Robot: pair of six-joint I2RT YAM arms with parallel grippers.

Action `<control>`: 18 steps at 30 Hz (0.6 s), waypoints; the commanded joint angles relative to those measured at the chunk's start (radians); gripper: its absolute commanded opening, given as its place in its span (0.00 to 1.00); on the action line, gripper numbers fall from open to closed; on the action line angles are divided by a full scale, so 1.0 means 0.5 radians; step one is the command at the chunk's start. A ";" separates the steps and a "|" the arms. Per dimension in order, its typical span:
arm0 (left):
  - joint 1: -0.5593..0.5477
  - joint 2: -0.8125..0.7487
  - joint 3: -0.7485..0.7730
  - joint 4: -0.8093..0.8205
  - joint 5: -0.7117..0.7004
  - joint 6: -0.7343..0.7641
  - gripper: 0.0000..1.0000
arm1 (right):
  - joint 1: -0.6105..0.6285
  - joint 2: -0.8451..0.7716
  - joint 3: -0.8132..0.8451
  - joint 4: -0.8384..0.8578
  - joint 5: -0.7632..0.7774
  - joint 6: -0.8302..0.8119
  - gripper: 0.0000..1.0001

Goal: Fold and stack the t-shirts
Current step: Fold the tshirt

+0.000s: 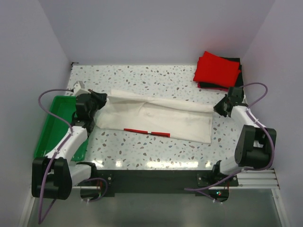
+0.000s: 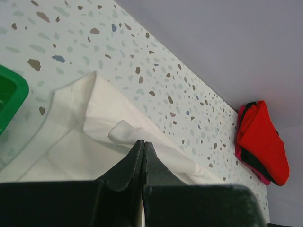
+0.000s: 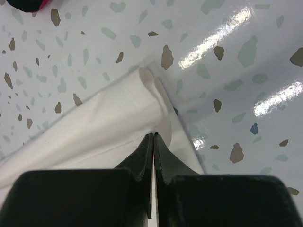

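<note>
We see 1 large cream-white cloth t-shirt [image 1: 156,118] lying half folded across the middle of the table, its long upper fold running between the 2 grippers. A thin red edge stripe [image 1: 147,132] shows along its near side. The left gripper [image 2: 143,144] is clenched on a small raised fold at the shirt's left end, jaws pressed together with no gap. The right gripper [image 3: 154,137] is likewise pinched tight on the rolled corner at the right end.

In the far right corner sits 1 stack: a folded red shirt [image 1: 217,70] on top of a folded black shirt [image 1: 233,60], with a thin pink edge showing underneath in the left wrist view.

The glossy white speckled terrazzo table [image 1: 142,75] reflects the lights near its front edge. 3 plain pale lilac walls [image 1: 156,28] close it in. 1 green plastic tray [image 1: 52,123] rests at the left edge, beside the left arm.
</note>
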 commanded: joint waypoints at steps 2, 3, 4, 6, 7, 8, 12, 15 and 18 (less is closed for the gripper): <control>0.012 -0.142 -0.144 -0.050 -0.096 -0.076 0.00 | -0.027 -0.124 -0.063 0.015 0.010 0.040 0.00; 0.012 -0.179 -0.169 -0.047 -0.096 -0.088 0.00 | -0.027 -0.139 -0.084 0.024 0.007 0.040 0.00; 0.012 -0.194 -0.190 -0.053 -0.105 -0.088 0.00 | -0.030 -0.149 -0.090 0.024 0.004 0.040 0.00; 0.012 -0.222 -0.236 -0.072 -0.114 -0.088 0.00 | -0.030 -0.155 -0.118 0.030 0.004 0.040 0.00; 0.012 -0.237 -0.261 -0.084 -0.111 -0.085 0.00 | -0.033 -0.167 -0.130 0.033 0.001 0.037 0.00; 0.012 -0.240 -0.270 -0.099 -0.108 -0.091 0.00 | -0.036 -0.170 -0.143 0.043 -0.009 0.037 0.00; 0.012 -0.286 -0.374 -0.099 -0.117 -0.134 0.00 | -0.042 -0.192 -0.210 0.086 -0.015 0.049 0.00; 0.012 -0.326 -0.442 -0.115 -0.142 -0.153 0.00 | -0.051 -0.210 -0.259 0.107 -0.015 0.052 0.00; 0.012 -0.363 -0.503 -0.142 -0.157 -0.174 0.00 | -0.064 -0.213 -0.296 0.122 -0.054 0.056 0.02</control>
